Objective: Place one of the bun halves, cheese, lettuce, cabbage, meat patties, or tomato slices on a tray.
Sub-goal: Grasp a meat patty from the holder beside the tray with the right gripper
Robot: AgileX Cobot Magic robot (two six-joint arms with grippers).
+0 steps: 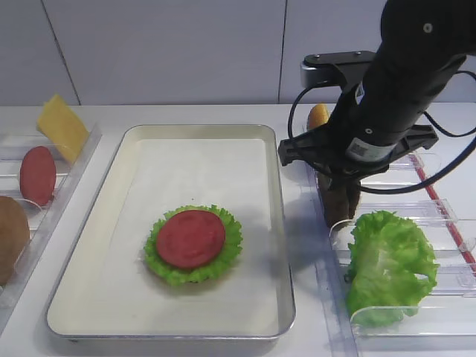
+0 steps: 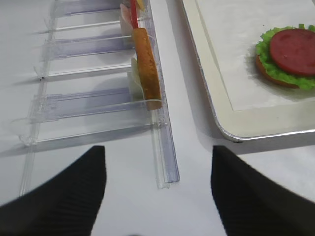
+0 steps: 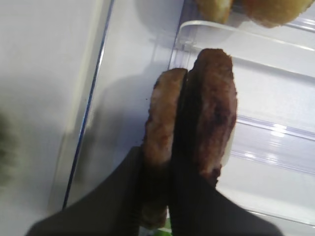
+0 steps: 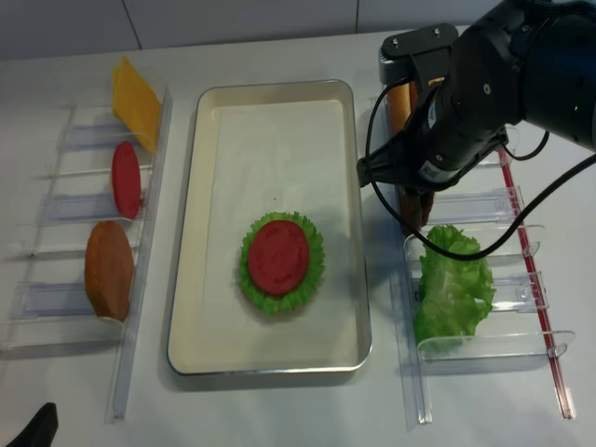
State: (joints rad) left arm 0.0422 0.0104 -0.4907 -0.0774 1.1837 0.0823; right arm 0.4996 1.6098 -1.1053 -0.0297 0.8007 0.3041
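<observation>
The right gripper (image 3: 172, 162), black and two-fingered, is lowered into the clear plastic rack (image 1: 416, 216) on the right of the large cream-coloured rectangular tray (image 1: 104, 245). Its fingers (image 3: 192, 196) are drawn almost together on a meat patty: in the wrist view two thick, dark brown, grainy round meat patties (image 3: 209, 108) stand on edge side by side, and one finger runs up between them while the other lies along the outer face of the lighter patty, so that one appears pinched. Which patty is gripped is not fully certain. Beyond the fingertips lie the golden-tan rounded bun halves (image 3: 266, 10). Just on the near side of the gripper in the same rack sit the bright green frilly lettuce leaves (image 1: 387, 268).

To the gripper's left, on the tray's white paper liner, a flat dull-red tomato slice (image 1: 190, 238) lies on a ruffled green leaf (image 1: 227, 256) over a tan bun base (image 2: 268, 76).

The left gripper (image 2: 157, 191) hovers above the table near the end of the left clear rack (image 2: 88, 103), its dark fingers wide apart and holding nothing. Ahead of it an upright tan bun half (image 2: 147, 69) stands in that rack, with a red tomato slice (image 1: 37, 175) and a pale yellow square cheese slice (image 1: 63, 126) farther on.
</observation>
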